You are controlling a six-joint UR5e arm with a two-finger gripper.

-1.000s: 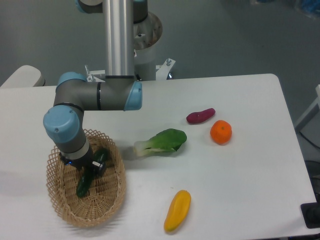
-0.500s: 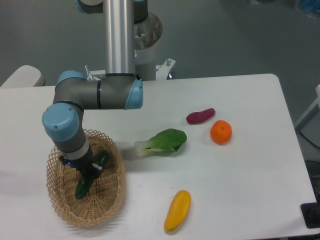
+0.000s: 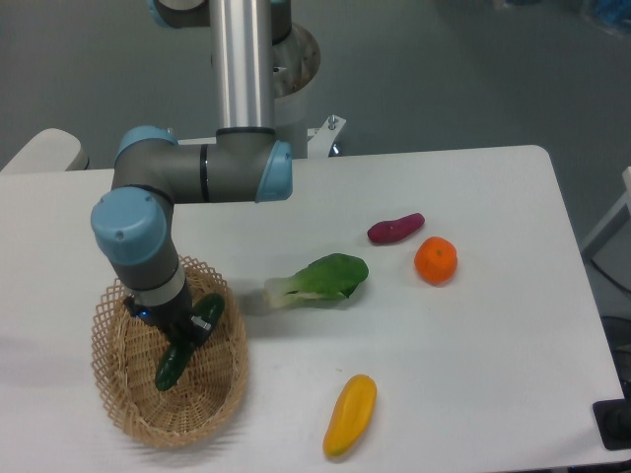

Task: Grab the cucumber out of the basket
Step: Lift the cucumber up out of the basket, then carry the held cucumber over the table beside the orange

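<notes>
Cucumber [image 3: 189, 341] sits tilted over the basket [image 3: 219, 404] interior, pinched near its middle by the gripper [image 3: 183, 334] fingers. Risk: glossy skin, grip looks off-centre, so it may pivot or slip back into the basket, or its low end snags the wicker rim. No readable labels or writing anywhere.

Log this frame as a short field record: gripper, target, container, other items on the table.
gripper: gripper over the basket, closed on the cucumber
target: cucumber, dark green, tilted, held around its middle; whether it clears the basket floor cannot be told
container: wicker basket, front left of the white table
other items: bok choy mid-table; purple sweet potato and orange to the right; yellow vegetable near the front edge
</notes>
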